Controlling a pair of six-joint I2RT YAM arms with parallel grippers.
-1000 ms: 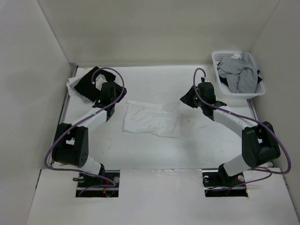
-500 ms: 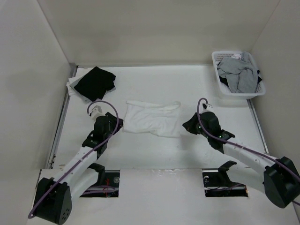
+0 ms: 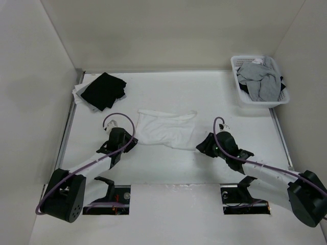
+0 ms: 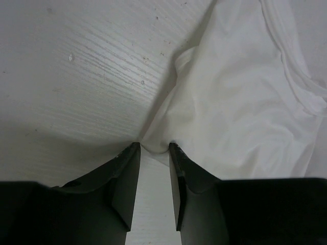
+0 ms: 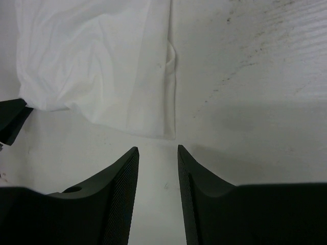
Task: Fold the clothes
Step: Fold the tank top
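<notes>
The clothes, one white garment, lie spread in the middle of the table, rumpled. My left gripper is low at its near left corner. In the left wrist view that gripper is open, and the corner of the cloth bulges in between the fingertips. My right gripper is at the near right corner. In the right wrist view it stands open on bare table, a little short of the cloth's corner and apart from it.
A black garment lies at the far left over something white. A white plastic basket with grey garments stands at the far right. Walls close in the table on three sides.
Both arms have swung from the garment's far side to its near corners and dropped low. The garment's far edge now lies straighter.
</notes>
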